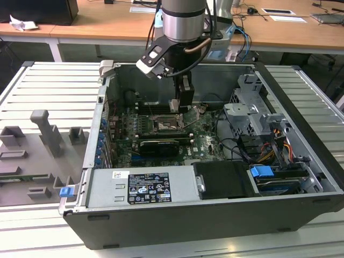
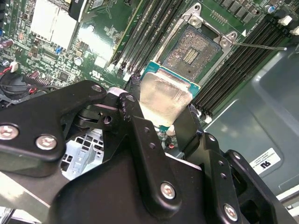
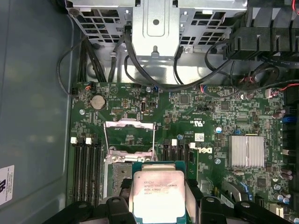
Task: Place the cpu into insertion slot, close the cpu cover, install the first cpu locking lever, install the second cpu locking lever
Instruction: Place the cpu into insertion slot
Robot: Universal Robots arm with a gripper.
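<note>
Closest to us in the second wrist view, the black fingers (image 2: 184, 128) of the gripper (image 2: 161, 112) are clamped on opposite edges of the cpu (image 2: 163, 93), whose pale metal face is turned toward the camera. Just past the chip lies the insertion slot (image 2: 191, 53), its contact field bare. Chip and socket are near but apart, with the chip hanging clear of the board. A thin rod, which we take for a locking lever (image 2: 261, 45), juts free from the socket's corner.

In the first wrist view the cpu (image 3: 158, 193) overlaps one side of the insertion slot (image 3: 119, 172). Beyond the slot, the cpu cover (image 3: 129, 124) stands swung back off the socket.

In the exterior view the gripper (image 1: 181, 102) hangs in the upper middle of the frame, inside the open computer case (image 1: 161, 215). The case rests on a ribbed grey desk (image 1: 48, 86).

We judge that the first step, placing the cpu, is in hand and not yet done. Seating the cpu calls for squaring it to the socket's rim and lowering it flat, without dragging across the contacts.
</note>
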